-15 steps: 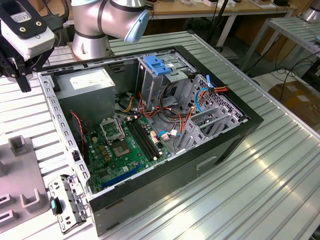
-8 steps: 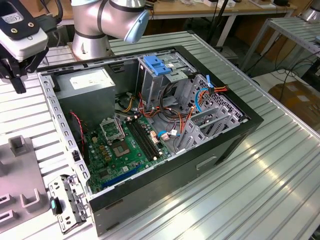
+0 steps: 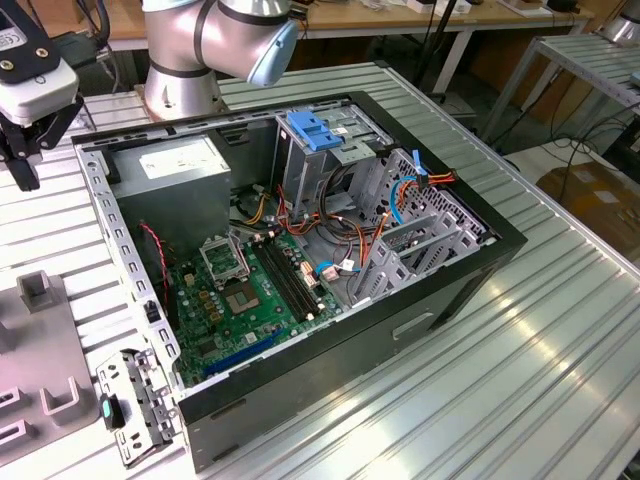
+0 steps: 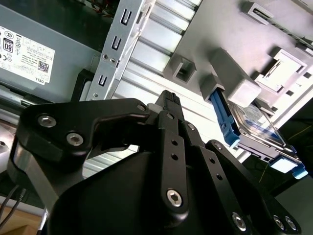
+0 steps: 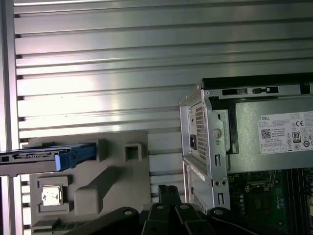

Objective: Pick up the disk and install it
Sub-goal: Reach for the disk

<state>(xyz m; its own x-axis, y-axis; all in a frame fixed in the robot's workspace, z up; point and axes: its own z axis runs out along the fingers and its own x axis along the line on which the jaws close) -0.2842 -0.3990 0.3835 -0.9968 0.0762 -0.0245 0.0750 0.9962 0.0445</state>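
Exterior view: gripper (image 3: 25,172) hangs at the exterior view's upper left over the slatted table (image 3: 560,380), beside the open computer case (image 3: 400,330). Second wrist view: the jaws are clenched on nothing. The disk (image 4: 257,128) stands on edge in a grey holder (image 4: 230,78), well apart from the gripper. First wrist view: the disk (image 5: 46,157) is slotted in the holder, with the case's power supply (image 5: 274,142) nearby.

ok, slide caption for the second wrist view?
Claw apart from the disk, which sits on edge in the grey holder on the slatted table.
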